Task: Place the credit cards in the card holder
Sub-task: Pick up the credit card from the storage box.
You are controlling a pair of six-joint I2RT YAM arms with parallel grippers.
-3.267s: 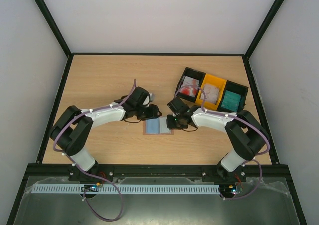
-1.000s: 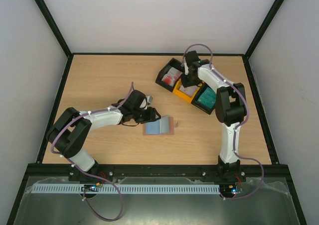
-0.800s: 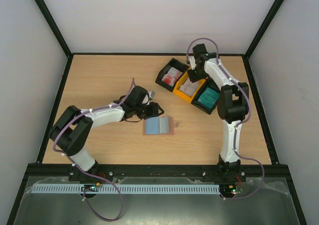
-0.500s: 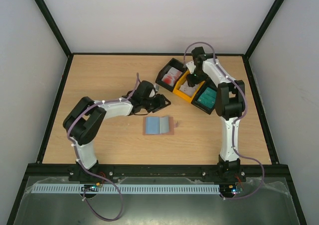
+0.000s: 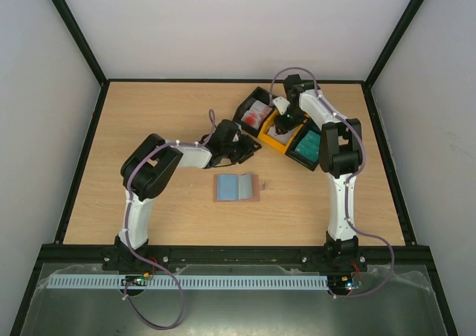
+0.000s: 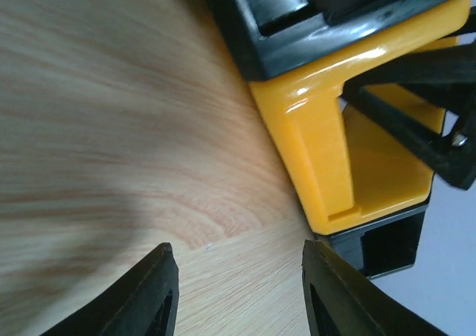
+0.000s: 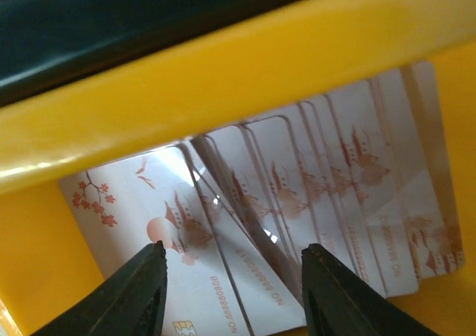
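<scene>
Right gripper [image 7: 234,291] has dipped into the yellow tray [image 7: 223,61], jaws spread and empty above the fanned credit cards [image 7: 312,195], so a pick looks close. Left gripper [image 6: 238,299], also spread with nothing in it, has swung away from the card holder [image 5: 238,188] to the tray's corner, perhaps to brace it. The holder lies open and unattended on the table [image 5: 149,128].

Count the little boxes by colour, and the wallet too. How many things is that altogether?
Black trays: 2
Yellow tray: 1
Brown card holder: 1
Total: 4
</scene>
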